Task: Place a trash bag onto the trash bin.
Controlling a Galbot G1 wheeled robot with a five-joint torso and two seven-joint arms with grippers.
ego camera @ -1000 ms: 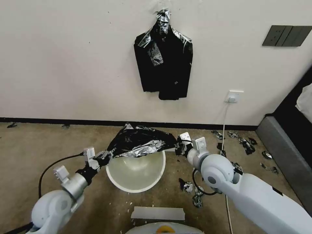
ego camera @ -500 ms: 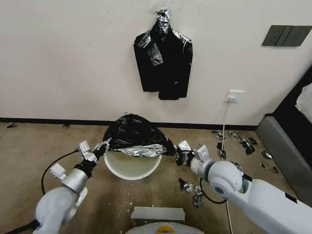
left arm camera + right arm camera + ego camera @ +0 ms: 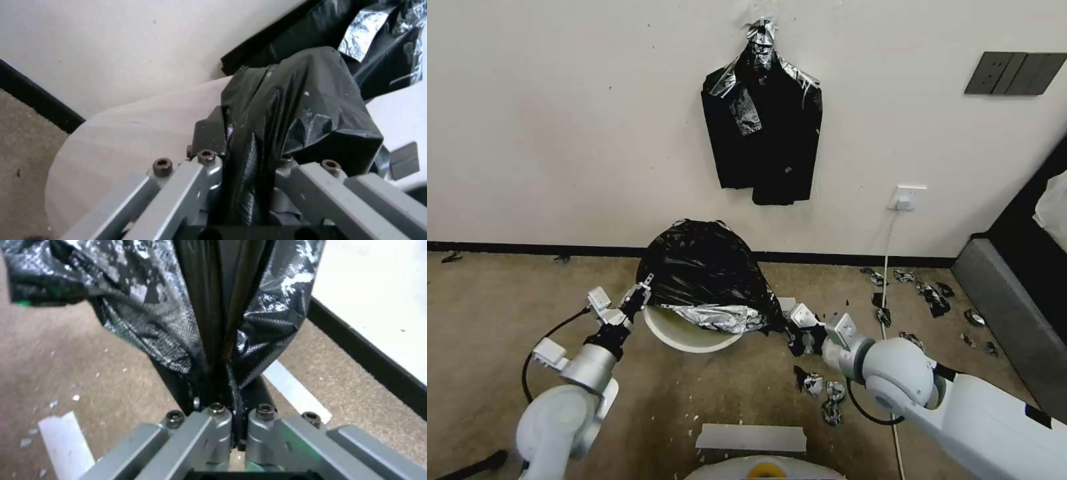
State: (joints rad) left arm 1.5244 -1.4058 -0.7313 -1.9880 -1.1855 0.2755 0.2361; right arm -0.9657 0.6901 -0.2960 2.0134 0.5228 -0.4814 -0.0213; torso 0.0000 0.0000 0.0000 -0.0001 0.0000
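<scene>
The trash bag (image 3: pixel 704 273) is a glossy black sheet, ballooned up over the cream-white trash bin (image 3: pixel 684 335). It covers most of the bin's mouth and leaves a crescent of the near rim showing. My left gripper (image 3: pixel 639 297) is shut on the bag's left edge beside the rim. In the left wrist view, that gripper (image 3: pixel 249 163) pinches gathered black plastic (image 3: pixel 307 110) against the bin's wall (image 3: pixel 133 133). At the bin's right side, my right gripper (image 3: pixel 792 328) is shut on the bag's right edge. The right wrist view shows its fingers (image 3: pixel 236 410) clamped on silvery-black folds (image 3: pixel 209 306).
A thick bundle of black bags (image 3: pixel 764 113) hangs on the wall behind. Torn black scraps (image 3: pixel 924 293) litter the carpet at right, and more scraps (image 3: pixel 817 390) lie by my right arm. A white strip (image 3: pixel 752 438) lies near my base. Grey furniture (image 3: pixel 1014 320) stands at right.
The bag has billowed upward and now covers more of the bin's mouth. My left gripper moved farther away along the rim, and my right gripper drew nearer and lower.
</scene>
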